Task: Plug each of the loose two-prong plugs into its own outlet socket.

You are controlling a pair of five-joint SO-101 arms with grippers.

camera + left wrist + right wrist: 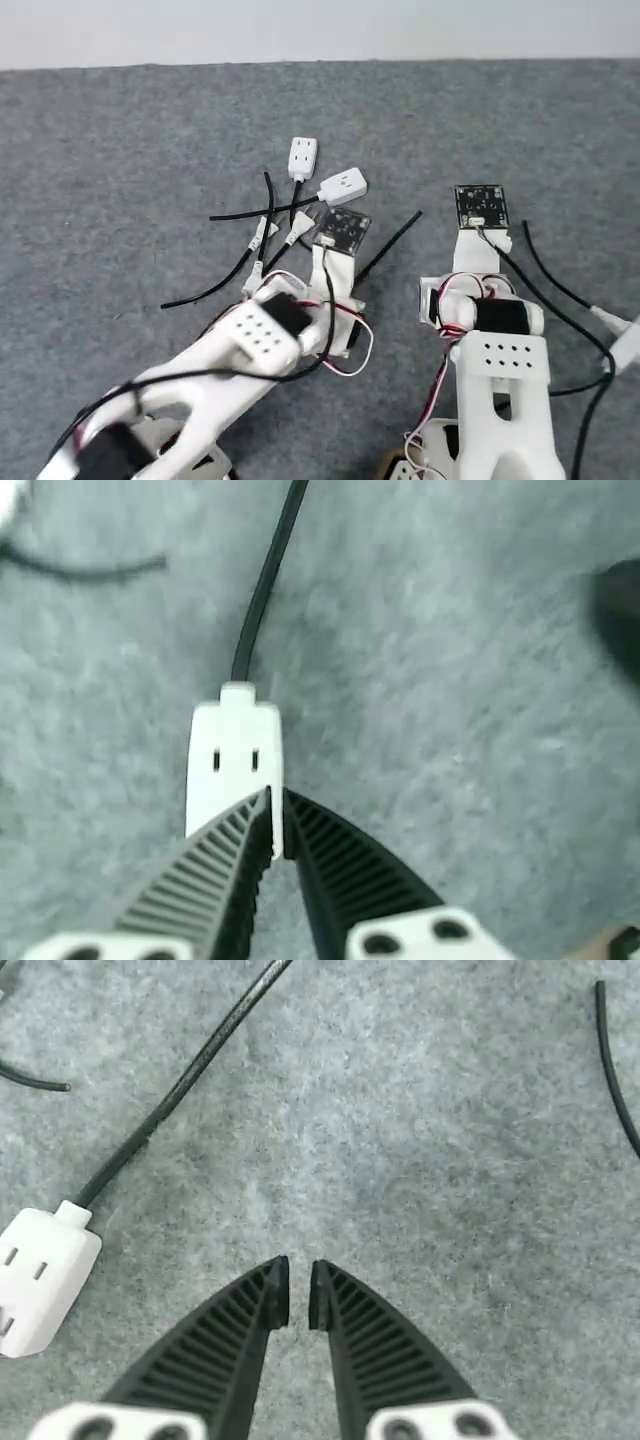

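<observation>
Socket (235,765): likely light, rigid, slick; grasp across side walls. Left gripper (272,825) closed over it; right gripper (298,1295) closed, empty.

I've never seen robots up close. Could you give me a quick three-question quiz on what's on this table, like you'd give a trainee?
1. True or false: the right end effector is holding something.
2. The cord on the white socket in front of the left end effector is: A red, B black, C yellow.
3. How many slots does that socket's face show?
Key: 1 false; 2 B; 3 two.
</observation>
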